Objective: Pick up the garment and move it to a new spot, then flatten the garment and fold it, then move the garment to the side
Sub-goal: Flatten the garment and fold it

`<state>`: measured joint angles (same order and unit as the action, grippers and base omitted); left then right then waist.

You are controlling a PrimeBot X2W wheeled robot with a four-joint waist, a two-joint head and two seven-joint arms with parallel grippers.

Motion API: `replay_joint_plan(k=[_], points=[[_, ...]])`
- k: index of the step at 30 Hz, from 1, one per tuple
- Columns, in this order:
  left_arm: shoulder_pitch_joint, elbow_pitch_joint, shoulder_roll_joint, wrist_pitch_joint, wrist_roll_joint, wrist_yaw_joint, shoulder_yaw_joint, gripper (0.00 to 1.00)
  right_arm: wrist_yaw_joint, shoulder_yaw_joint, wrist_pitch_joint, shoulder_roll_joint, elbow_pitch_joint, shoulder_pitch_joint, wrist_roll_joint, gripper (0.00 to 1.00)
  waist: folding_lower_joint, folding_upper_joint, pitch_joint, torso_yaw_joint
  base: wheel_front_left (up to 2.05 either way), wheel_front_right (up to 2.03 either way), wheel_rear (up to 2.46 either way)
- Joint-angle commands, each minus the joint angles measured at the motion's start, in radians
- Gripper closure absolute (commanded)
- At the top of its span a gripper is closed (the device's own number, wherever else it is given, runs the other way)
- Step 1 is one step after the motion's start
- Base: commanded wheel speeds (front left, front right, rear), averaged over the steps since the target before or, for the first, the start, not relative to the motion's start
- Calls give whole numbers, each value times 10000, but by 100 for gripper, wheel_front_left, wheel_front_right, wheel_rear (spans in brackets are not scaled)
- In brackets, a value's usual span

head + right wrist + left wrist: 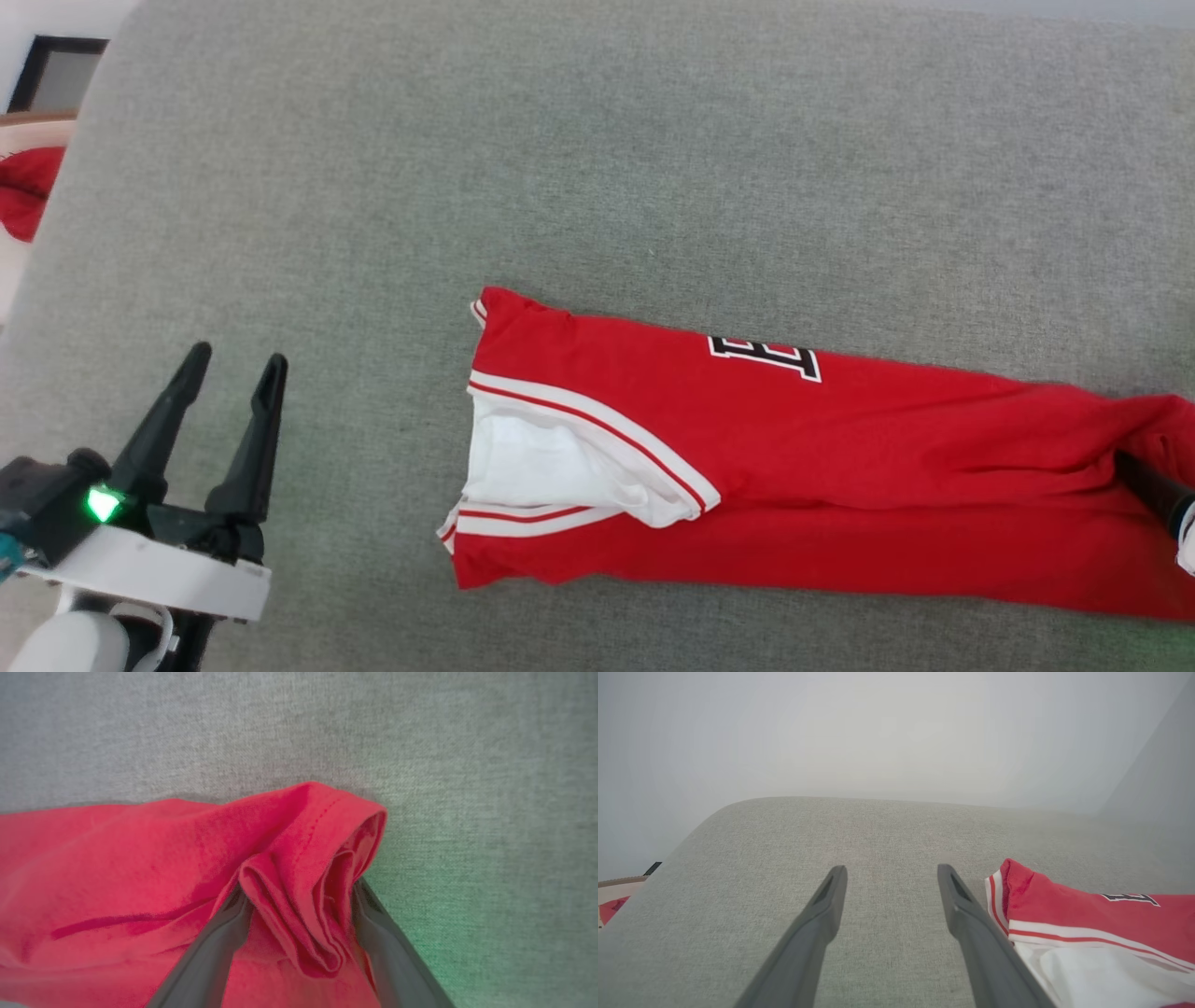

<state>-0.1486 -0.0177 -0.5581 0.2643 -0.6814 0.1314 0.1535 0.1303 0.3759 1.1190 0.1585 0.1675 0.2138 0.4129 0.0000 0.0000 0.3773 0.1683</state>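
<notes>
The garment [840,467], a red jersey with a white-lined V-neck and striped trim, lies folded into a long band across the grey surface [560,140], one black letter showing. Its neck end is at the right of the left wrist view [1087,910]. My left gripper [236,357] stands open and empty over bare surface, left of the garment and apart from it [892,870]. At the garment's right end my right gripper [299,886] is open, its fingers spread wide on either side of a bunched red hem fold [317,858]. One dark finger [1146,483] of it rests on the cloth.
A red cloth scrap [28,191] lies beyond the surface's left edge, below a dark-framed panel [61,75]. The rounded far corner of the surface shows in the left wrist view [738,807]. Bare grey surface stretches behind and left of the garment.
</notes>
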Motion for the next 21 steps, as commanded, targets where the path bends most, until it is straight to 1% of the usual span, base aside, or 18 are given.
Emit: replay_joint_plan(k=[1, 2, 3, 4, 5, 8, 12, 16, 21], points=[[143, 9, 103, -14, 260, -18, -144, 0, 6, -213, 137, -284, -263, -114, -30, 21, 0, 0, 54, -61, 0, 0, 0], [150, 49, 201, -14, 423, -18, -246, 0, 6, -252, 128, -326, -294, -125, -70, 50, 0, 0, 86, -93, 0, 0, 0], [178, 84, 276, -14, 523, -18, -324, 0, 6, -277, 88, -370, -344, -141, -145, 71, 0, 0, 118, -128, 0, 0, 0], [226, 68, 299, -14, 640, -18, -367, 0, 6, -297, 42, -415, -397, -161, -200, 90, 0, 0, 148, -162, 0, 0, 0], [239, 61, 343, -14, 730, -18, -415, 0, 6, -349, -4, -448, -439, -181, -218, 100, 0, 0, 174, -197, 0, 0, 0], [258, 53, 449, -14, 788, -18, -567, 0, 6, -415, -340, -517, -495, -83, -249, 100, 0, 0, 229, -333, 0, 0, 0], [315, 94, 450, -14, 745, -18, -741, 0, -4, -386, -932, -285, -483, 127, -311, 100, 0, 0, 242, -577, 0, 0, 0], [416, 205, 371, -14, 883, -18, -978, 0, -7, 100, -1584, -75, -486, 416, -419, 100, 0, 0, 263, -888, 0, 0, 0], [547, 439, 295, -14, 1055, -18, -1300, 0, -4, 1000, -2231, 144, -294, 704, -622, 100, 0, 0, 306, -1246, 0, 0, 0]])
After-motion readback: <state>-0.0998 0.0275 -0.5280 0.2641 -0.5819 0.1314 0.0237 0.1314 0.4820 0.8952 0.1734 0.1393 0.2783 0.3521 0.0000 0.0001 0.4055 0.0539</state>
